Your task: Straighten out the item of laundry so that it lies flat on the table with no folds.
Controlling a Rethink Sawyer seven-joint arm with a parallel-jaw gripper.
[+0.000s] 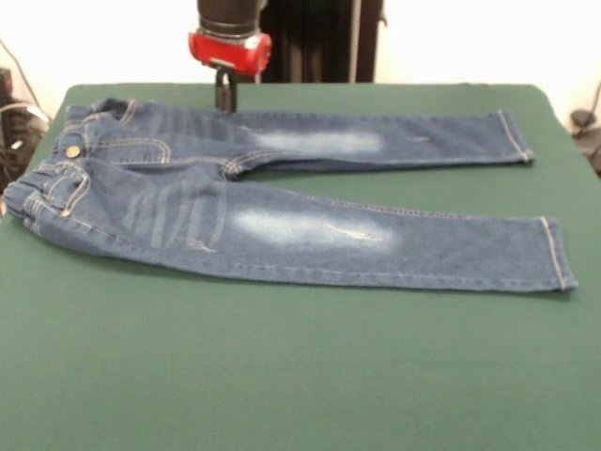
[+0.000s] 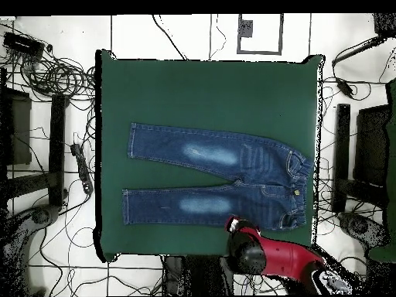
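Note:
The item of laundry point(image 1: 282, 202), small blue jeans with whitish thigh patches, lies spread out on the green table point(image 1: 282, 376). In the front view its waistband is at the left and both legs stretch right, slightly apart. Seen from overhead, the jeans point(image 2: 216, 182) have the waist at the right, near the table's point(image 2: 201, 93) right edge. My gripper point(image 1: 225, 98) hangs under the red wrist, at the far edge of the jeans by the hip. I cannot see whether it touches the denim. From overhead the arm's red and black head point(image 2: 247, 249) hides the gripper.
Tangled cables point(image 2: 58, 77) and black stands point(image 2: 340, 155) lie on the white floor around the table. A dark object point(image 1: 7, 141) sits just off the table's left edge in the front view. Bare green cloth stretches in front of the jeans.

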